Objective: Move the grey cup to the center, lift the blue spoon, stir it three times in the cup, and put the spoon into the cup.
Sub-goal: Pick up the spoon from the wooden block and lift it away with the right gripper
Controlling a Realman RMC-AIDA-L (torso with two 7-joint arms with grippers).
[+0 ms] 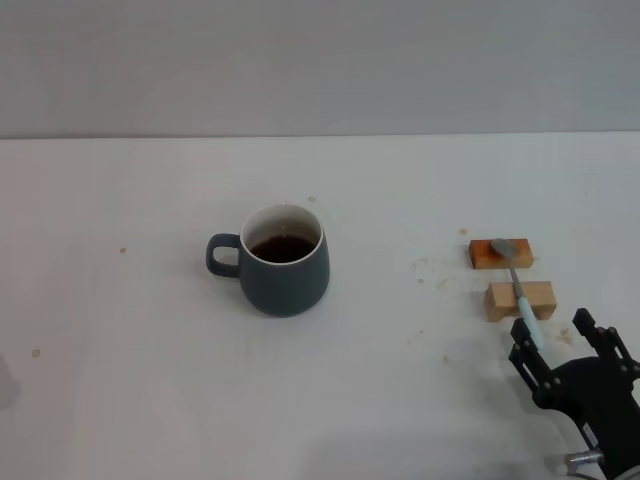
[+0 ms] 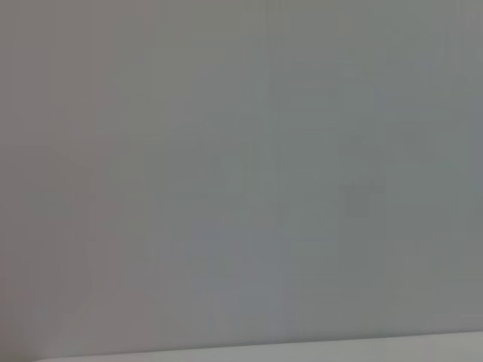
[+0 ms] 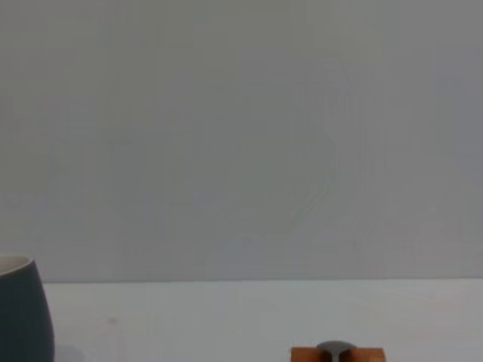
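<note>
The grey cup [image 1: 283, 262] stands upright near the middle of the white table [image 1: 120, 300], handle to the left, with dark liquid inside. It also shows in the right wrist view [image 3: 24, 313]. The blue spoon [image 1: 520, 290] lies across two wooden blocks at the right, with its metal bowl on the far block. My right gripper [image 1: 556, 335] is open, low over the table just in front of the blocks. The spoon's handle end lies beside one of its fingers [image 1: 522, 338]. The spoon's bowl shows in the right wrist view [image 3: 336, 349]. My left gripper is out of view.
The far wooden block [image 1: 499, 254] and the near wooden block [image 1: 520, 300] lie right of the cup. Small brown stains [image 1: 425, 268] dot the table between the cup and the blocks. A grey wall [image 1: 320, 60] stands behind the table.
</note>
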